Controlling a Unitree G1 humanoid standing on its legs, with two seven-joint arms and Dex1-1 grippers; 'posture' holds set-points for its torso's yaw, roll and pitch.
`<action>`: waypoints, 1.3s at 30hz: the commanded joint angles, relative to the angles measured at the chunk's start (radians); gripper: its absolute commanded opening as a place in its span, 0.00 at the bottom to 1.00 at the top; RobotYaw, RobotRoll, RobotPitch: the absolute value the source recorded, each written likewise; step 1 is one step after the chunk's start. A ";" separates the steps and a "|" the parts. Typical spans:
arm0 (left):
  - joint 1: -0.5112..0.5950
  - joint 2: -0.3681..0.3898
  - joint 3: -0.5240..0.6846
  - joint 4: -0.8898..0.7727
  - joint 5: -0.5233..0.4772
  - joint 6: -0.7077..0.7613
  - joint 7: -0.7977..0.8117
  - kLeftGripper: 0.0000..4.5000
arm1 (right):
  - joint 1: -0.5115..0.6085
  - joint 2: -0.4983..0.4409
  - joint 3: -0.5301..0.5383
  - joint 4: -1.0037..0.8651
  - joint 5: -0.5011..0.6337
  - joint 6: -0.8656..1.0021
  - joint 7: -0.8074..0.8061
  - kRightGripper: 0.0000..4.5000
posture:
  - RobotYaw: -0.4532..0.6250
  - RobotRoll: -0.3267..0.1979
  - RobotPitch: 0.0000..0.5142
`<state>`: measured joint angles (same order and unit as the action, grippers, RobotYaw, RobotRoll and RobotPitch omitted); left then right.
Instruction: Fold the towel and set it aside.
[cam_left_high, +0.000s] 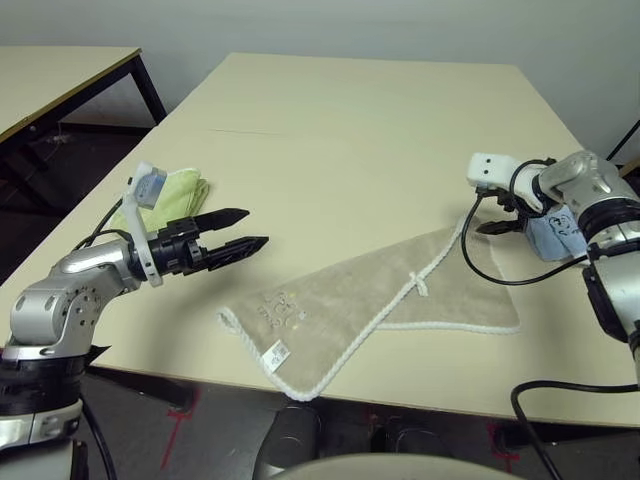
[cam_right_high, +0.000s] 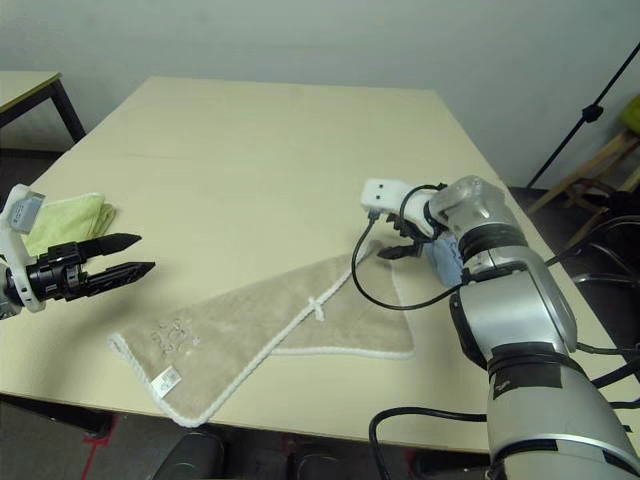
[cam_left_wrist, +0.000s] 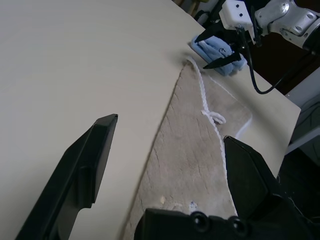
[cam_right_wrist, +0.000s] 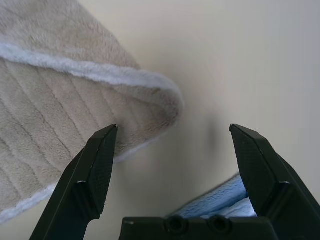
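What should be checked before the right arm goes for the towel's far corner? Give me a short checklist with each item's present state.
1. Right tool open: ok, its jaws stand wide apart.
2. Right tool lined up on the towel corner: ok, the rounded corner lies just ahead of its fingers, apart from them.
3. Blue cloth clear of the grasp: not ok, it lies right beside the corner, by one finger.
4. Left tool open and empty: ok, it hovers beside the towel's near end.
5. Towel already folded once: ok, one layer lies over another.
6. Green towel out of the way: ok.
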<state>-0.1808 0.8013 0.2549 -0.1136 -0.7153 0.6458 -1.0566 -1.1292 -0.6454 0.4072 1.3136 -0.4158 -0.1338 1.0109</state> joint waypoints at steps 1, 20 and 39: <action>0.011 -0.003 -0.011 -0.017 0.004 -0.005 -0.008 0.99 | 0.022 0.014 -0.002 0.021 -0.025 0.025 -0.055 1.00 | 0.63 0.62 0.00; 0.006 -0.021 -0.014 -0.090 -0.029 0.068 0.037 1.00 | 0.081 0.089 -0.130 0.043 0.041 0.219 -0.070 0.61 | 0.64 0.62 0.03; 0.033 0.013 -0.041 -0.074 -0.026 0.121 0.011 1.00 | -0.028 0.074 -0.254 -0.013 0.158 0.350 0.164 0.01 | 0.62 0.62 0.06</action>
<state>-0.1610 0.7957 0.2281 -0.1827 -0.7416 0.7305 -1.0462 -1.1404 -0.5500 0.1577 1.3229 -0.2693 0.2111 1.1341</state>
